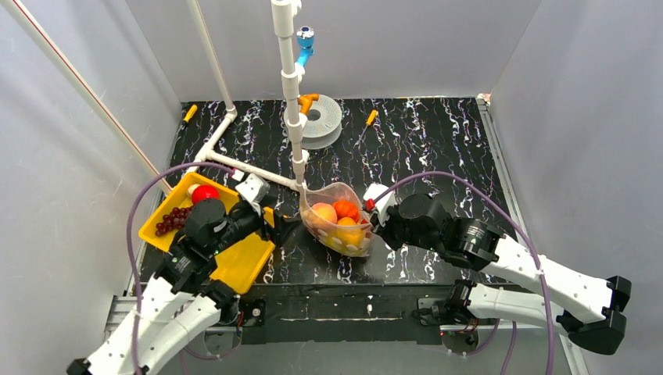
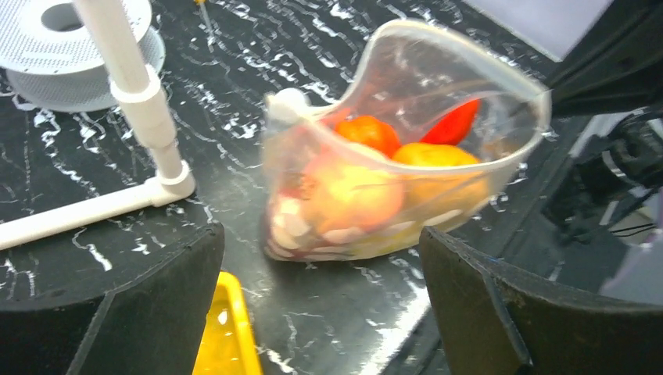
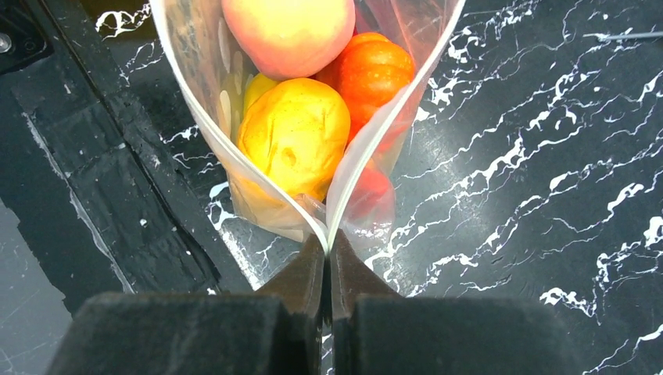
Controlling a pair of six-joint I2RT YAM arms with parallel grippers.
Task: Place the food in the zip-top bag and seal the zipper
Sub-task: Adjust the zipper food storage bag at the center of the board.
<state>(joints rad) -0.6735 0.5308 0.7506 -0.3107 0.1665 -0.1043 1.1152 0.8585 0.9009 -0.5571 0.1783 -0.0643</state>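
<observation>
Bright, even light is flooding everything, glare is bouncing off the zip-top bag (image 2: 352, 211), and the left wrist view is looking pretty blurry.

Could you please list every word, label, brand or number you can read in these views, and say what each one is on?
No text can be read in any view.
The zip-top bag carries only white dots, no lettering.
The yellow tray and the grey spool show no legible label.
</observation>
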